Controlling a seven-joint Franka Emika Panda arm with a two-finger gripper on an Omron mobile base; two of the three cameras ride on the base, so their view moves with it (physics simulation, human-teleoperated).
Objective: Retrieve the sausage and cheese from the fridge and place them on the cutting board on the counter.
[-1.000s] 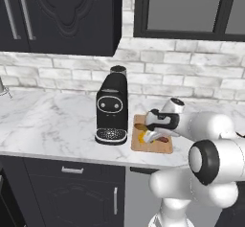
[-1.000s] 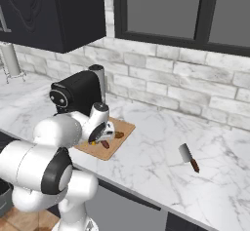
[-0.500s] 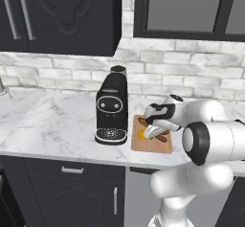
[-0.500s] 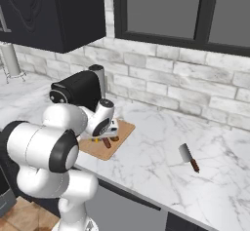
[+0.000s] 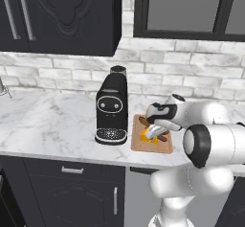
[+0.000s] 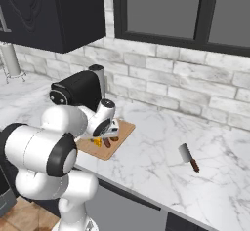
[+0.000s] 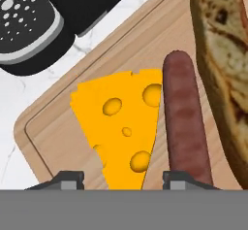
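The yellow cheese (image 7: pixel 123 127) wedge lies flat on the wooden cutting board (image 7: pixel 53 127), touching the reddish-brown sausage (image 7: pixel 184 122) beside it. My gripper (image 7: pixel 127 179) hangs just over the board, open, one fingertip on each side of the cheese's narrow end and not pressing it. From the base views, the gripper (image 5: pixel 152 132) points down at the cutting board (image 5: pixel 139 147) on the white counter (image 6: pixel 156 147), with the cheese (image 6: pixel 97 142) and sausage (image 6: pixel 107 143) beneath it. The fridge is out of view.
A black coffee machine (image 5: pixel 111 108) stands just left of the board. A crusty loaf (image 7: pixel 227 54) lies on the board beside the sausage. A cleaver with a red handle (image 6: pixel 188 157) rests on the counter to the right. Black cabinets hang above.
The open jaws are now around the cheese, which was already lying on the board. The hand has sunk slightly toward the board.
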